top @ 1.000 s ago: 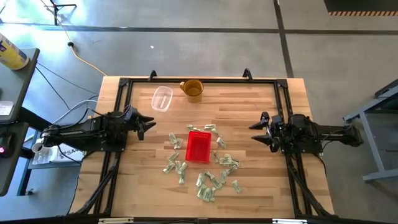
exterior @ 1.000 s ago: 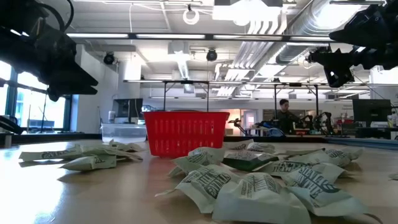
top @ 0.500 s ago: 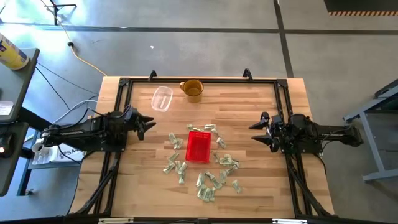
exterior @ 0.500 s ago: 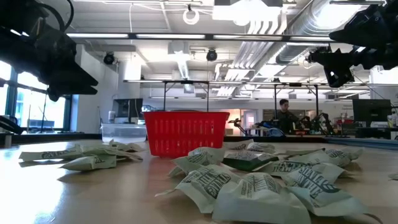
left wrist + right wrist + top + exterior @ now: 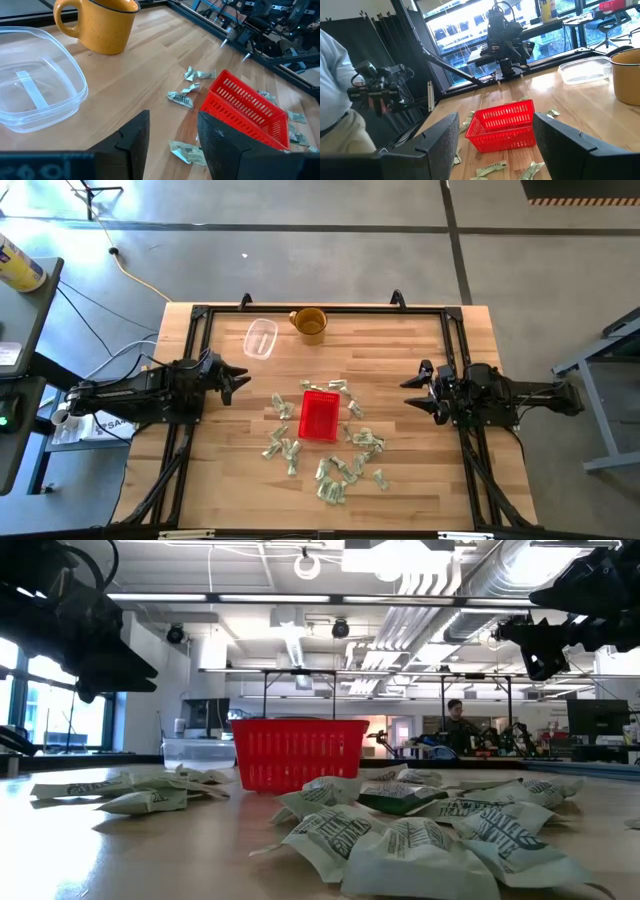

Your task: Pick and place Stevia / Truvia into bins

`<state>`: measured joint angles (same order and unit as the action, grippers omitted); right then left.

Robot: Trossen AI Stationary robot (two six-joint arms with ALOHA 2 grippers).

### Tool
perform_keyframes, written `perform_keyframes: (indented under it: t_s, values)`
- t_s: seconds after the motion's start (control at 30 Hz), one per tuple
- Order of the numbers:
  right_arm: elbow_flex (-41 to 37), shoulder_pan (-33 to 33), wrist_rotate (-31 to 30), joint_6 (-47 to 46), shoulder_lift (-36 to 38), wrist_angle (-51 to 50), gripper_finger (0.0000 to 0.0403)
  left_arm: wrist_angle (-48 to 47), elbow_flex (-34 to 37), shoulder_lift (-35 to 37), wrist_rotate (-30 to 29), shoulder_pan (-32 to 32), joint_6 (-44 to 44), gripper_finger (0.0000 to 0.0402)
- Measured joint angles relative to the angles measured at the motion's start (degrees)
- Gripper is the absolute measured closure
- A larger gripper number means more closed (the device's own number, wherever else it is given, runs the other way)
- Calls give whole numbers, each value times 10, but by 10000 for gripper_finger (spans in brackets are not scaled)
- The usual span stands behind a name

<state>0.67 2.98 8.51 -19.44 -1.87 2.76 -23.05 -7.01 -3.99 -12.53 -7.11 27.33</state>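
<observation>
High view: both arms are seen raised at the table's two sides, with the task's things lying between them.
Left gripper [image 5: 243, 377]: held above the table's left part, fingers parted with a clear gap, nothing gripped.
Right gripper [image 5: 409, 386]: held above the table's right part, facing the left gripper; fingers parted, nothing gripped.
Sweetener packets [image 5: 340, 471]: scattered loose on the wood between the two grippers; the nearest ones lie just ahead of the left gripper's fingertips, others are strewn around the red basket and in a denser heap beyond it on the table's front side. In the low view the packets [image 5: 400, 830] are seen lying crumpled and flat on the board, none lifted.
Red basket [image 5: 319, 416]: set upright between the two grippers, ahead of each, roughly midway; packets lie touching or just beside its walls. No packet lies inside.
Clear plastic container [image 5: 35, 85]: placed near the left gripper, to one side of it, away from the basket.
Yellow-brown mug [image 5: 98, 21]: stood upright farther from the left gripper, just beyond the clear container.
Table [image 5: 400, 340]: bare wood is shown between the right gripper and the mug.
Person [image 5: 340, 110]: partly seen off the table's edge in the right wrist view, in a pale shirt.
</observation>
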Motion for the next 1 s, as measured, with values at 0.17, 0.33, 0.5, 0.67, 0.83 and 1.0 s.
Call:
perform_keyframes:
  t_s: [0.17,0.33,0.5,0.67,0.83,1.0]
  values:
    - [0,0,0,0,0,0,159,1,0,0,-1,0,0,202]
    - [0,0,0,0,0,0,159,9,1,0,-27,0,0,201]
    - [0,0,0,0,0,0,159,47,2,0,-27,0,0,202]
    - [0,1,-47,121,0,1,159,140,2,0,-56,0,0,201]
    - [0,1,-154,254,0,10,159,179,2,0,-156,0,0,202]
    - [0,1,-207,260,0,26,159,164,2,0,-223,0,-20,202]
